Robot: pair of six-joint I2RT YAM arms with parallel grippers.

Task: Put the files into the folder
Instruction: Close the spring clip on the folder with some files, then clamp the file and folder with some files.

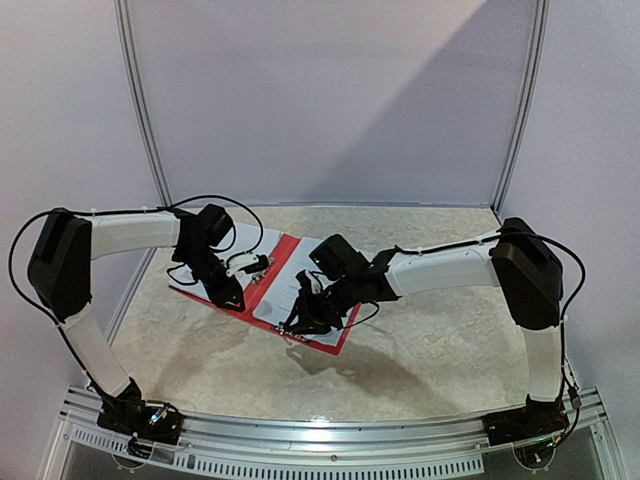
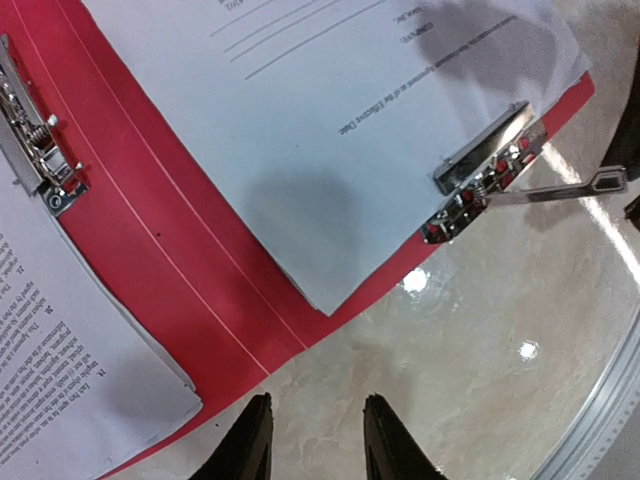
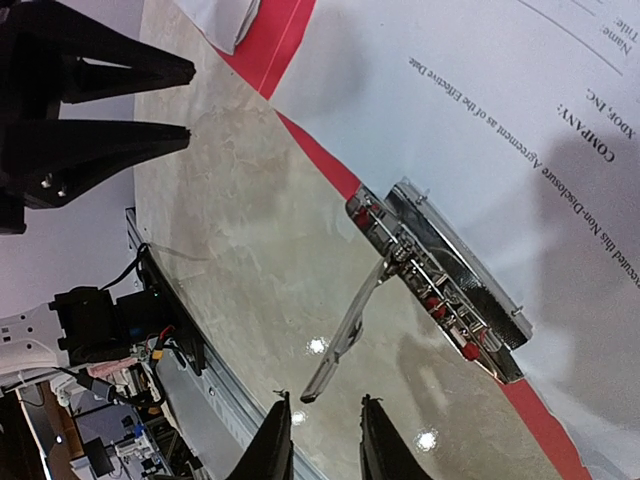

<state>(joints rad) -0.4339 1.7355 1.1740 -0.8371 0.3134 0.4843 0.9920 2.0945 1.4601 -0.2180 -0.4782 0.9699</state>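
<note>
The red folder (image 1: 283,255) lies open on the table between my two arms. White printed files (image 2: 330,150) rest on its right half, pinned at their edge by a silver clip (image 2: 480,175) whose lever (image 3: 350,330) sticks out over the table. Another stack of files (image 2: 70,340) lies on the left half beside a second clip (image 2: 35,150). My left gripper (image 2: 318,400) is open and empty, over bare table just off the folder's (image 2: 170,260) near edge. My right gripper (image 3: 324,396) is open with nothing between its fingers, just short of the lever's tip.
A ribbed metal rail (image 3: 200,370) runs along the table's near edge, with cables and electronics (image 3: 110,330) below it. Grey walls with metal poles (image 1: 140,110) close off the back and sides. My left gripper's dark fingers (image 3: 120,145) show at the right wrist view's upper left.
</note>
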